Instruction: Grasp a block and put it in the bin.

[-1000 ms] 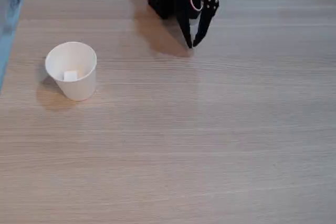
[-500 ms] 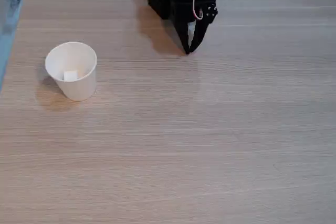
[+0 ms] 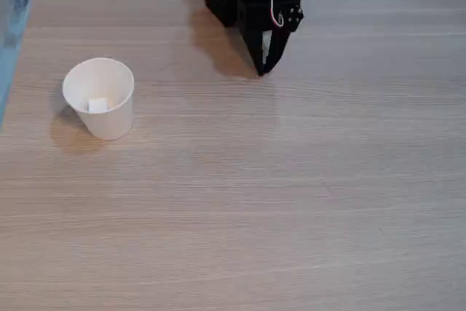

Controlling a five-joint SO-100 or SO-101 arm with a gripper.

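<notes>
Hanging empty, the pincer [image 3: 261, 72] has its tips together.

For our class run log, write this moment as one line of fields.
small white cube: inside white paper cup | black pincer: shut, empty, tips at wooden table, far from cup | task: appears done

No readable text.
We find no words, labels or numbers anywhere, though the blurred far edge may hide some small print.

Light wood-grain table [image 3: 291, 202], blue floor strip [image 3: 9, 49] at its left edge
</notes>
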